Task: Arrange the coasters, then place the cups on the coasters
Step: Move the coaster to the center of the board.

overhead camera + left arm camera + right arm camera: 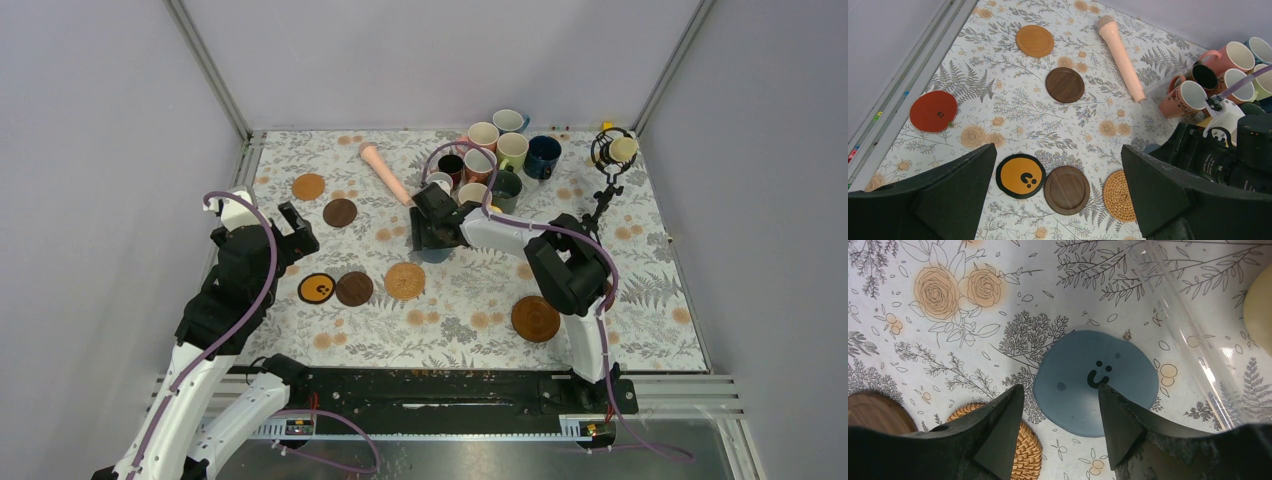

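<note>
Eight coasters lie flat on the table (640,330). Nearest, toward the near right, the wood coaster (535,318) sits alone. Left of the middle runs a row: the yellow coaster (317,288), black-rimmed, just beside a brown coaster (354,288), then the woven coaster (405,281) near that. The left gripper (293,228) hangs above the left side with its jaws wide and nothing between them. Its wrist view shows the red coaster (933,111) close to the left edge. Just past the woven coaster, at mid-table, the right gripper (1060,390) points down over the blue coaster (1088,355). Its jaws stand partly apart and grip nothing, and the disc with its small smiling face shows in the gap. Farther on the left come a second brown coaster (340,212) and the orange coaster (308,186). A pink stick (385,172) lies slanted near the far edge. The cups (483,135) stand bunched toward the far right corner, none on a coaster, with a microphone (612,150) beside them at the right edge.
</note>
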